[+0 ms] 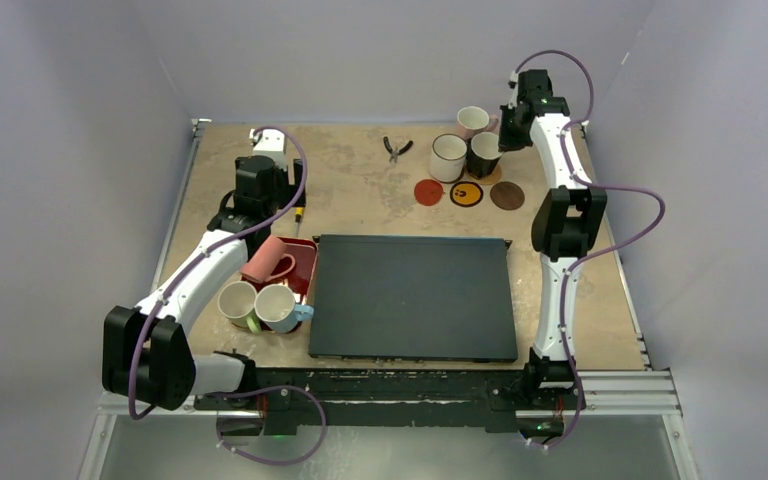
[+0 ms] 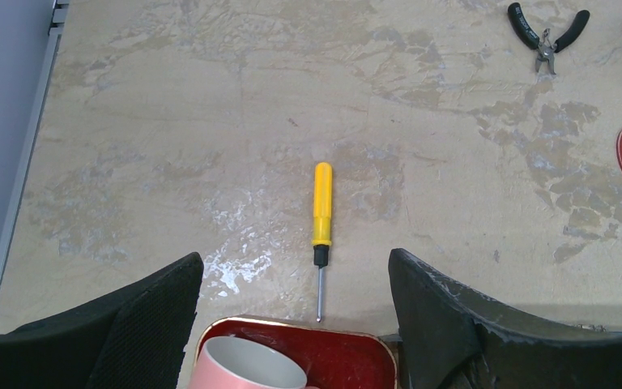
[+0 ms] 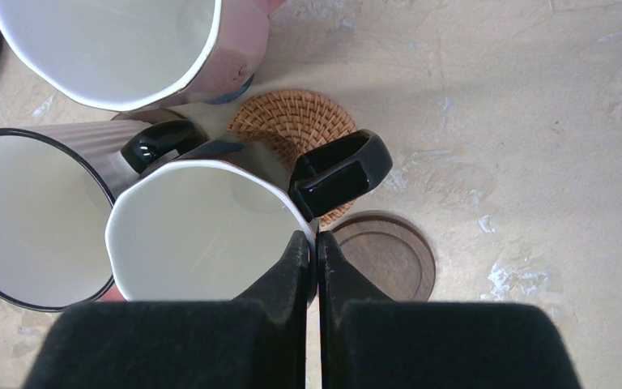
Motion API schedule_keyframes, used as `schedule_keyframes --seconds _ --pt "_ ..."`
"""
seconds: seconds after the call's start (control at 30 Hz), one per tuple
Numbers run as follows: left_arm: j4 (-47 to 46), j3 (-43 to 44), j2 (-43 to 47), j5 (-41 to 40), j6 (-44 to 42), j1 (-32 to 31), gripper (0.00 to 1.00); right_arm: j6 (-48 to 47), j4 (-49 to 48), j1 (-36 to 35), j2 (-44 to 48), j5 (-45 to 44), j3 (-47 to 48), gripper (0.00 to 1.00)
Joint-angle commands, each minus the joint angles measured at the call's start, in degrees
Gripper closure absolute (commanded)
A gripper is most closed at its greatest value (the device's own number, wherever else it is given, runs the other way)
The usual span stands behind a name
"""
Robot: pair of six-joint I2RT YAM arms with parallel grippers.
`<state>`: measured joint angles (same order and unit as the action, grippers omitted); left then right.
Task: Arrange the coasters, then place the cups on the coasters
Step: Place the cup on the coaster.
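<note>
Pinching upright black cup (image 3: 202, 235) by its rim, beside the handle, right fingers (image 3: 283, 275); left fingers (image 2: 154, 316) wide.

A mat (image 1: 412, 295) lies at the worktop's (image 1: 360, 200) centre. At its nine o'clock, a tray (image 1: 306, 262) holds three cups (image 1: 268, 263). At one o'clock, three cups (image 1: 449, 157) stand behind a row of coasters (image 1: 466, 193); pliers (image 1: 396, 148) lie at twelve.

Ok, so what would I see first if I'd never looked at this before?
Probably the big black mat filling the middle of the table. Then the far right corner, where the right pincer pinches the rim of the black mug, beside a white mug and a pale pink mug. A row of three coasters lies just in front of them.
</note>
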<state>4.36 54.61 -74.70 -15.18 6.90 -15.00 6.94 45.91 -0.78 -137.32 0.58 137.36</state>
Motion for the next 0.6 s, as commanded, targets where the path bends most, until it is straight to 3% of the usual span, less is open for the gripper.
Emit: schedule_keyframes --seconds 0.0,0.57 --pt "-1.1 1.2 -0.3 0.7 0.9 0.4 0.20 -1.2 -0.1 0.5 6.0 1.3 3.3 1.00" --pt "-1.1 1.0 -0.4 0.4 0.8 0.4 0.20 -1.8 0.1 2.8 5.6 0.2 3.9 1.00"
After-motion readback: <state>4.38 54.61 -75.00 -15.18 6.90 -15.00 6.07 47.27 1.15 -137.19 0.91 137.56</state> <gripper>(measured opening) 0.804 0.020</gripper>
